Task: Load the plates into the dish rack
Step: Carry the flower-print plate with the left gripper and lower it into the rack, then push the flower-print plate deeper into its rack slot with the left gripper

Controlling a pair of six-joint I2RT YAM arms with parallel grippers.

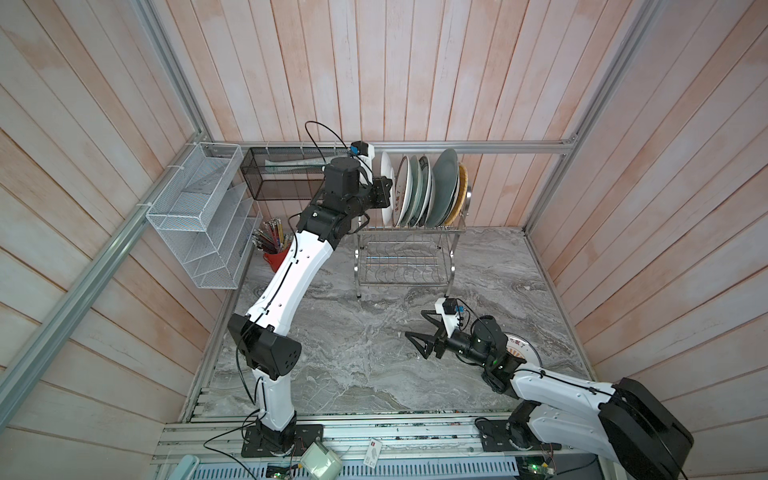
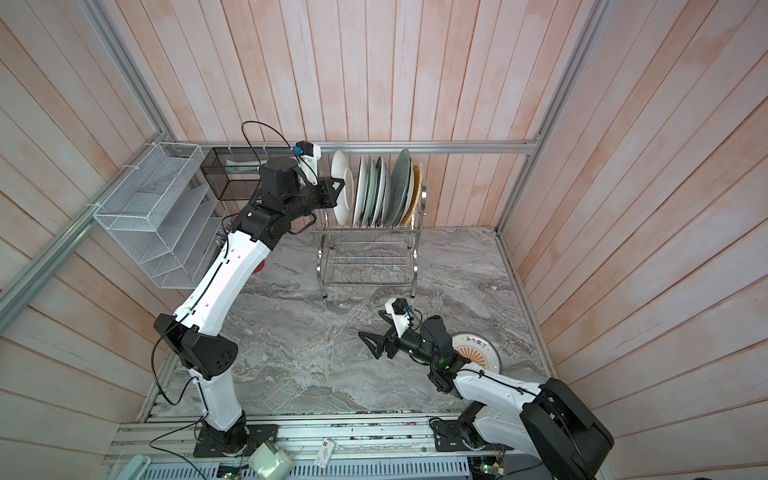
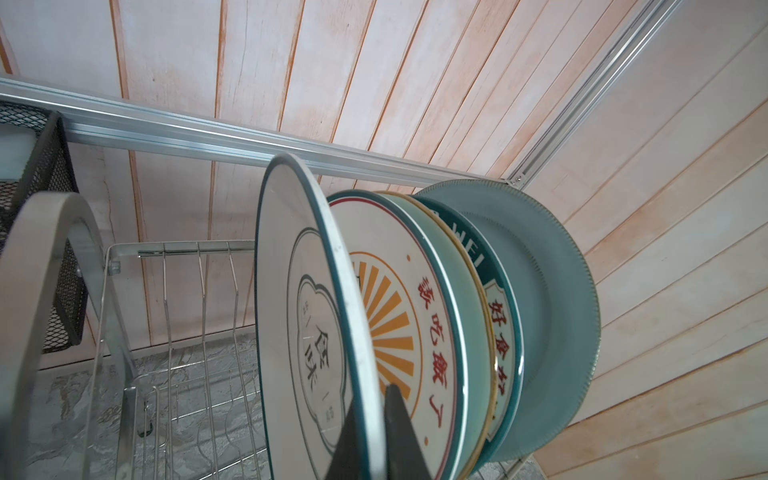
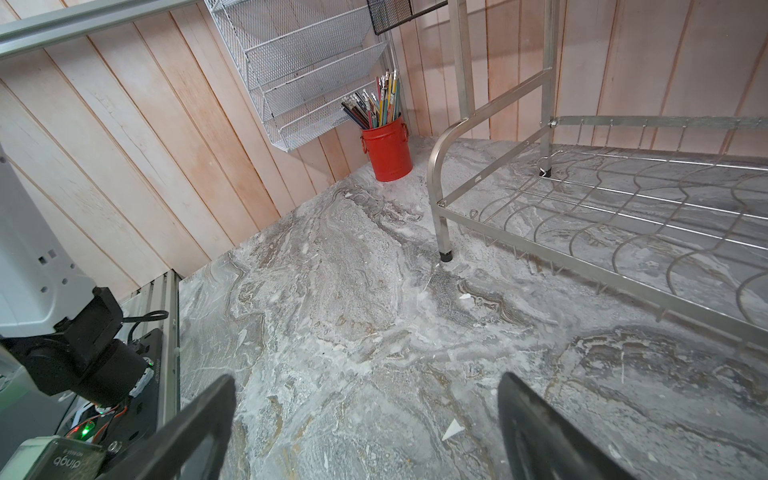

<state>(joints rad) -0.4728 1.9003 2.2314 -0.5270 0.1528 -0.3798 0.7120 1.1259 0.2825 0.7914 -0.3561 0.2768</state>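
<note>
Left fingers (image 3: 399, 432) clamped on the rim of a teal-edged white plate (image 3: 291, 291), held upright over the top tier of the dish rack (image 1: 403, 257). Racked plates (image 1: 419, 191) stand on edge just beyond these fingers. Right fingers (image 4: 536, 428) spread wide, nothing between them, low over the table (image 1: 353, 353). Behind them, partly under the arm, a sunburst plate (image 2: 478, 353) lies flat on the table.
</note>
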